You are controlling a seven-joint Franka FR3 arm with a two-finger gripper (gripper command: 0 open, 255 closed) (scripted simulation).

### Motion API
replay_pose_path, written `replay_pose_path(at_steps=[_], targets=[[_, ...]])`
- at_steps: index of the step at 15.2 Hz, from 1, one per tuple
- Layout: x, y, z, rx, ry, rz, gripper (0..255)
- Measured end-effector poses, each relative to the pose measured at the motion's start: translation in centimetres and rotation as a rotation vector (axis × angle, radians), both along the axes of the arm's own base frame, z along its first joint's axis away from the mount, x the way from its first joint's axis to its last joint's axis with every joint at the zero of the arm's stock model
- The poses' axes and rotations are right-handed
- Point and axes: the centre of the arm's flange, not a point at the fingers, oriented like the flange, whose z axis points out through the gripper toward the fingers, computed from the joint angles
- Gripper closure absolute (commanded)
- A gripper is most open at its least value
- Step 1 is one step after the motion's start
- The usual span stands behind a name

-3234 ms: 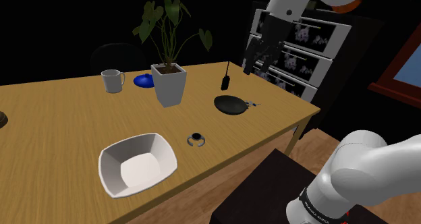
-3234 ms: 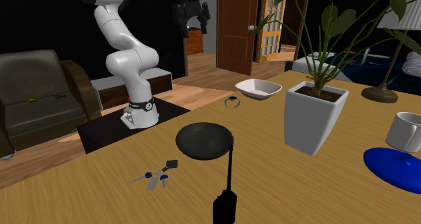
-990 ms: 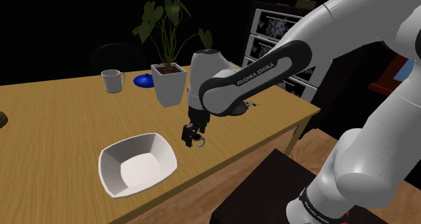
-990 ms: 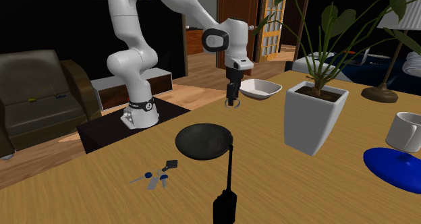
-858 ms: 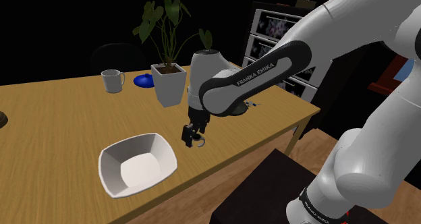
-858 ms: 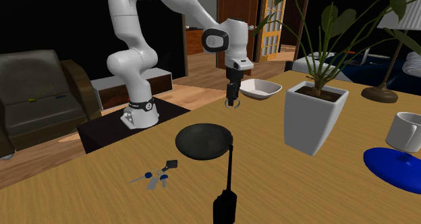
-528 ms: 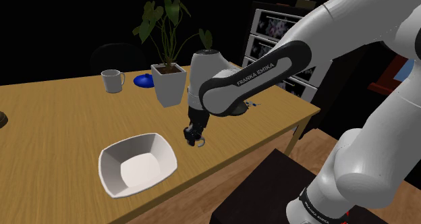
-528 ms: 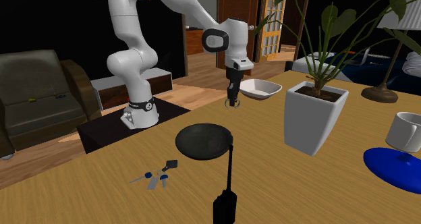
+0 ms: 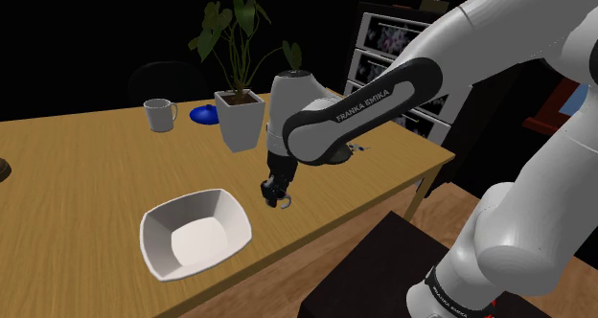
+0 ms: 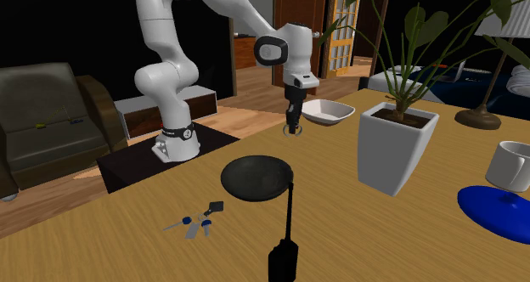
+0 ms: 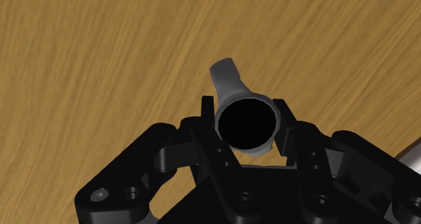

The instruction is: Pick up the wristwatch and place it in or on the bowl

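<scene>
**My end effector pinches the watch, down low on the desk**

My end effector (image 11: 247,125) is pressed in on the wristwatch (image 11: 229,81). One black finger (image 11: 206,115) is on each side of its round black face. Both fingers touch the grey ring around the face. A short grey strap sticks out past my fingertips, over the wood.

From the shoulder view, my end effector (image 9: 276,193) points straight down, and its tip is right at the top of the desk (image 9: 96,163). I cannot tell if the watch sits on the wood or is just off it.

The white bowl (image 9: 158,235) is near me, on the shoulder view's left, close to the front edge of the desk. It does not touch the watch. There is bare wood between them.

Farther back on the desk are a white pot with a green plant (image 9: 240,120), a white mug (image 9: 159,114) and a flat blue plate (image 9: 204,114).

In the second exterior view, my end effector (image 10: 294,123) hangs just beside the bowl (image 10: 327,111). Closer to that camera lie a flat black dish (image 10: 255,177), some keys (image 10: 197,223) and a black radio with a long thin stick on top (image 10: 284,256). My white arm goes up from a dark box (image 10: 127,166) on the floor. A dark sofa (image 10: 42,110) is next to it.
</scene>
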Motion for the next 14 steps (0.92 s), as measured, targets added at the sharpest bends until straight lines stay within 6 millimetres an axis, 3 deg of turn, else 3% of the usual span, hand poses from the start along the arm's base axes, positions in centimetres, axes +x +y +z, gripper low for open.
replay_pose_path(at_steps=[14], targets=[[0.1,0.1,6.9,0.0,0.0,0.0,255]])
